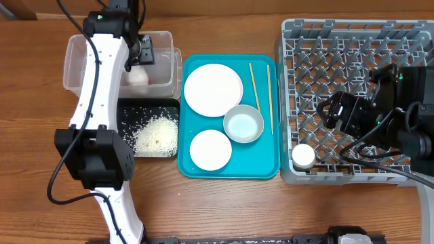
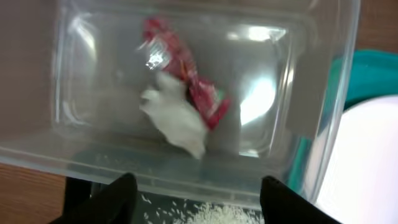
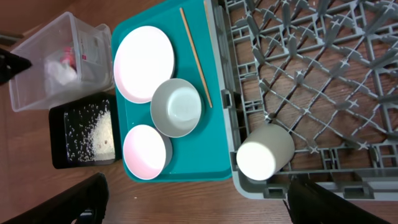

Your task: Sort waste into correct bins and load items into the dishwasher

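My left gripper (image 2: 196, 199) is open and empty, hovering over the clear tub (image 2: 298, 93), which holds the red wrapper (image 2: 199, 87) and the white tissue (image 2: 177, 118). In the overhead view it (image 1: 144, 54) is above the tub (image 1: 74, 61). Loose rice (image 1: 156, 132) lies in the black tray (image 1: 129, 108). The large plate (image 1: 213, 89), bowl (image 1: 243, 125), upside-down bowl (image 1: 210, 150) and two chopsticks (image 1: 254, 87) lie on the teal tray. A white cup (image 1: 303, 156) lies in the grey rack (image 1: 352, 61). My right gripper (image 3: 199, 199) is open and empty above the rack.
The teal tray (image 1: 271, 159) sits between the bins and the rack. The rack's upright pegs (image 3: 323, 74) fill the right side. Bare wooden table (image 1: 224, 203) runs along the front edge. The black tray (image 3: 62, 155) touches the tub's near side.
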